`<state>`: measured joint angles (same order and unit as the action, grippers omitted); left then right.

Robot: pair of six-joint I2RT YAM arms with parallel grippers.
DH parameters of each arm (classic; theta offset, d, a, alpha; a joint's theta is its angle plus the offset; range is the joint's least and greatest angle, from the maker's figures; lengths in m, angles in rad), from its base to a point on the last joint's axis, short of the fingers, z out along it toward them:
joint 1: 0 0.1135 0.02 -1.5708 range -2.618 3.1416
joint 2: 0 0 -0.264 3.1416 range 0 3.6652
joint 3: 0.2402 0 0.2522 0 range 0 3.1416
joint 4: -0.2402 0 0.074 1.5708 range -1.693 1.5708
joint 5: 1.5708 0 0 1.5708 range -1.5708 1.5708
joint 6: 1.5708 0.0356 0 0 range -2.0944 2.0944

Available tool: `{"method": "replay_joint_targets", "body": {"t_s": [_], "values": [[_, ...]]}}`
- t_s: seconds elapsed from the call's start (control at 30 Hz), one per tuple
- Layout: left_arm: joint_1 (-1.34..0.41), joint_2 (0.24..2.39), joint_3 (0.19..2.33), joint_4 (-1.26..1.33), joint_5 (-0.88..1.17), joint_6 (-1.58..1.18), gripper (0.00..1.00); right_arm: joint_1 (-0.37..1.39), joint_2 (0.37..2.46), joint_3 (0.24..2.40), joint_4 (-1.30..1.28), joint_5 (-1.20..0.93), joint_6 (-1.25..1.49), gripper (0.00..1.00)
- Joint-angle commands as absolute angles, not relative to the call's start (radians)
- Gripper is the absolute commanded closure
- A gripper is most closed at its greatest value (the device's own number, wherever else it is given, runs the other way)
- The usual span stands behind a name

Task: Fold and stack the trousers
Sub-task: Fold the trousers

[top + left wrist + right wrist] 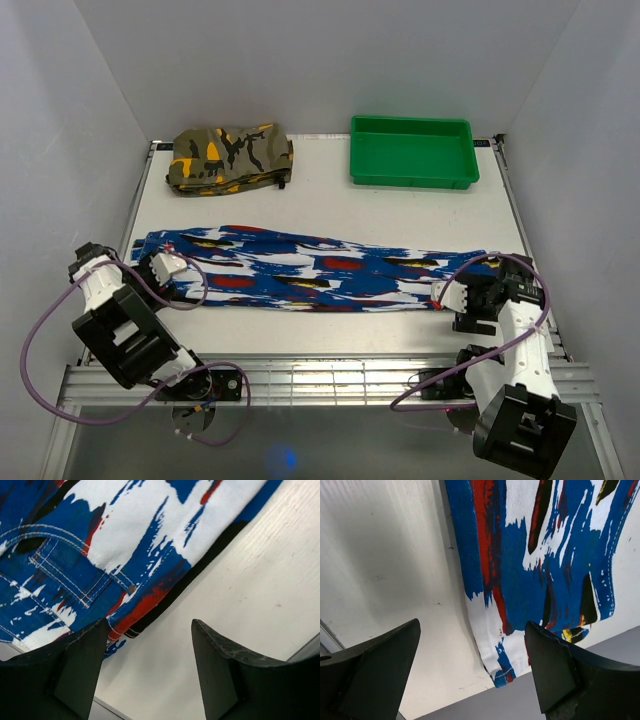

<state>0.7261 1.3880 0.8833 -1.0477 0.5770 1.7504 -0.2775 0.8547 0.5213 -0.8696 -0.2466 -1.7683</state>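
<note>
The trousers (320, 268) lie flat and stretched out lengthwise across the white table (330, 205), waist end at the left, leg hems at the right. My left gripper (166, 268) is open and empty, low over the waist end's near edge. In the left wrist view its open gripper (148, 626) frames bare table beside the pocket seam of the trousers (125, 545). My right gripper (452, 293) is open and empty at the hem end. In the right wrist view the open gripper (471, 626) straddles the near hem corner of the trousers (545, 560).
An olive camouflage folded garment (230, 155) lies at the back left. A green tray (412, 181) stands at the back right. Grey walls close in both sides and the back. A metal rail (330, 375) runs along the table's near edge.
</note>
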Motion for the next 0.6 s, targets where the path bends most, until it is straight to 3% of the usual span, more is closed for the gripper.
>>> {"method": "replay_joint_targets", "body": {"t_s": [0.0,0.27,0.4,0.57], "values": [[0.739,1.284,0.812,-0.922,0.644,1.988,0.21,-0.334,0.821,0.509,-0.856,-0.308,-1.986,0.1],[0.781,1.362,0.805,-0.948,0.614,2.155,0.21,-0.393,0.873,0.387,-0.702,-0.319,-2.163,0.09],[0.828,1.373,0.798,-0.992,0.611,2.284,0.21,-0.394,0.882,0.313,-0.621,-0.331,-2.204,0.0],[0.834,1.368,0.718,-0.893,0.586,2.33,0.21,-0.394,0.902,0.279,-0.572,-0.344,-2.215,0.32]]}}
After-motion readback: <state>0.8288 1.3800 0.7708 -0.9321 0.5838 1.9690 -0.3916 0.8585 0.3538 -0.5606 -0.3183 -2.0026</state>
